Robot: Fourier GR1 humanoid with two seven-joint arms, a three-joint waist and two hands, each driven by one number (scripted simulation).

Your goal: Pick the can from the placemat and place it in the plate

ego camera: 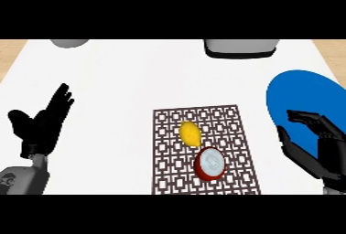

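Red-sided and silver-topped, the can (209, 163) stands upright on the patterned placemat (233, 123) just beside a lemon (190, 133), untouched, while the right hand (312, 146) hovers spread wide over the blue plate (297, 91), apparently poised to reach, and the left hand (42, 123) rests open.

**A kitchen counter laid for a meal**

The setting reads as a home kitchen. A broad white counter top (135, 73) fills the view, with a strip of pale wood floor (13, 45) showing past its far corners. On the counter lies a brown placemat (229, 119) with an openwork lattice pattern, the sort set under a place at table. Food sits on it: a yellow lemon (190, 133) and, near it, a red can (209, 163) with a silvery top. A round blue plate (304, 96) rests to the mat's right. At the far edge stand a grey bowl-like vessel (69, 43) and a white-and-dark countertop appliance (240, 47), both cut off by the view.
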